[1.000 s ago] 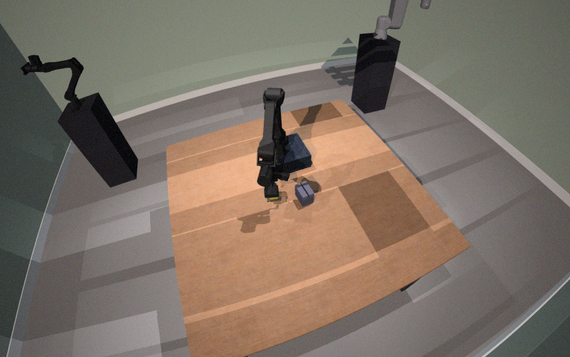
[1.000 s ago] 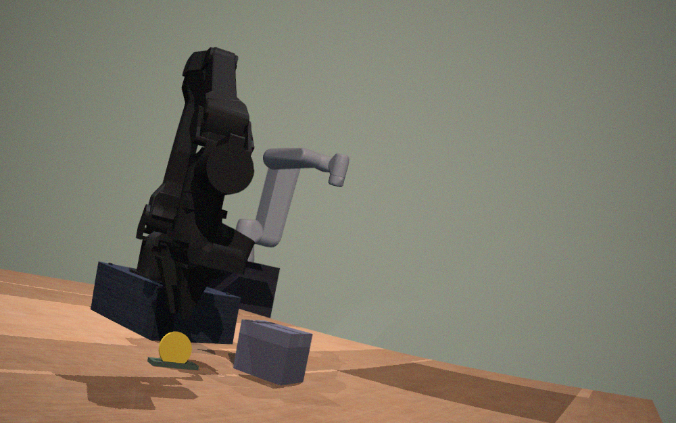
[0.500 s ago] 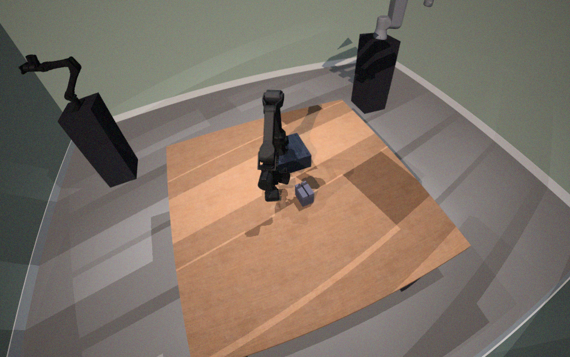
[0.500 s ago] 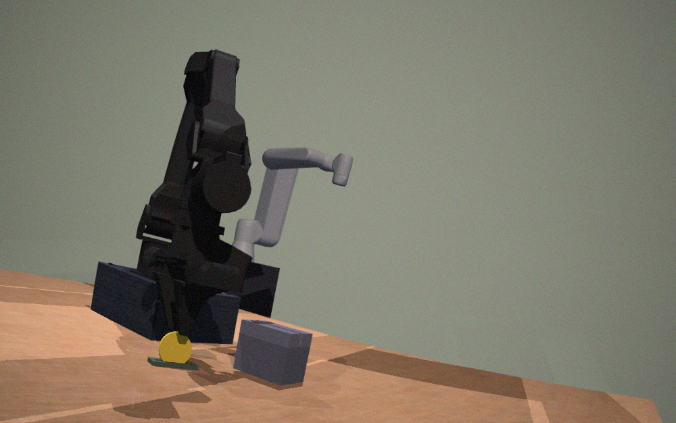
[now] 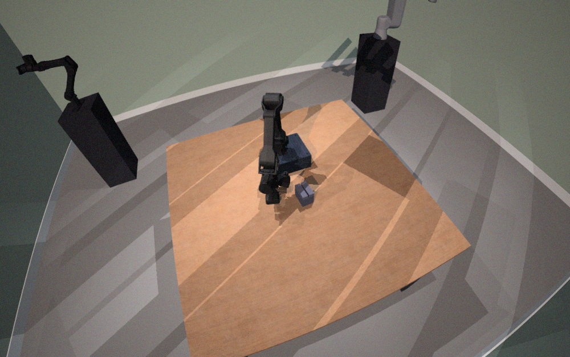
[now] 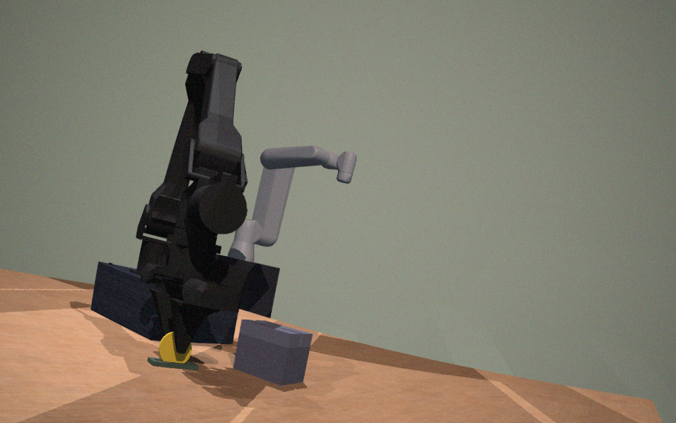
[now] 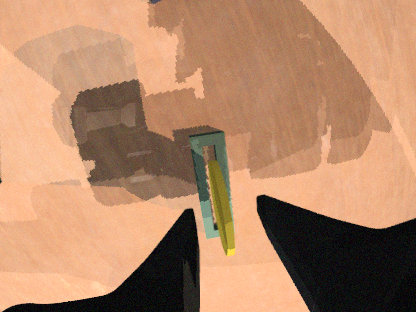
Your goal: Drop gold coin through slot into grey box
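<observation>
The gold coin (image 6: 168, 348) (image 7: 221, 200) stands on its edge in the dark-green holder (image 6: 174, 365) (image 7: 220, 140). My gripper (image 6: 175, 342) (image 7: 226, 210) points down at the coin and is open, with one finger on each side of it and a gap on both sides in the wrist view. One finger covers part of the coin in the exterior view. The closed grey box (image 5: 308, 198) (image 6: 269, 354) stands to the right of the holder, and its slot shows as a dark line in the lid in the top view. In that view the arm hides the coin and holder.
The dark-blue base block (image 5: 299, 153) (image 6: 119, 304) of my arm stands behind the holder and box on the wooden table (image 5: 273, 294). Beyond the table are two dark pedestals, one on the left (image 5: 101, 142) and one at the back right (image 5: 374, 80), each bearing another arm.
</observation>
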Robot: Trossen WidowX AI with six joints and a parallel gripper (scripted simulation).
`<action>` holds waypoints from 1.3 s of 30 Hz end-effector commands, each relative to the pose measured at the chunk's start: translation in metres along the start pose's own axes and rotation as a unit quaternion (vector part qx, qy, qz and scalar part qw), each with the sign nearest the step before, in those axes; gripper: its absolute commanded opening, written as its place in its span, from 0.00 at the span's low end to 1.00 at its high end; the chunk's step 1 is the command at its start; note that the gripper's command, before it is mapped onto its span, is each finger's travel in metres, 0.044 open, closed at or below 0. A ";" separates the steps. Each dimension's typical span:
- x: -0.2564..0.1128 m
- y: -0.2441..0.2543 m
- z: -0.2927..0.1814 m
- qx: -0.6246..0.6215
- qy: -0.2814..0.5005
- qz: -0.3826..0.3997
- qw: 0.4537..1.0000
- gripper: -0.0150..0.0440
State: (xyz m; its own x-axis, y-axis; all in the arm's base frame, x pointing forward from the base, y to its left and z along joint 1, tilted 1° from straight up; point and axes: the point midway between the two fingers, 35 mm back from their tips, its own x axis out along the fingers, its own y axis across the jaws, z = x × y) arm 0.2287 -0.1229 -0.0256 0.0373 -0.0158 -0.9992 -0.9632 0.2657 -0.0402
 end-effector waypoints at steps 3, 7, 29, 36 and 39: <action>0.012 0.003 0.002 0.001 -0.004 0.005 1.000 0.53; 0.015 0.003 0.002 0.001 -0.004 0.005 1.000 0.48; 0.002 0.000 0.001 0.001 -0.004 0.005 1.000 0.25; -0.014 -0.002 0.001 0.002 -0.004 0.005 1.000 0.25; -0.021 -0.002 0.000 0.003 -0.004 0.005 1.000 0.25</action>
State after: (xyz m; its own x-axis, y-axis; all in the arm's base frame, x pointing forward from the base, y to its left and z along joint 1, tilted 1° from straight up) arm 0.2282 -0.1223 -0.0144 0.0178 -0.0049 -0.9998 -0.9637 0.2665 -0.0185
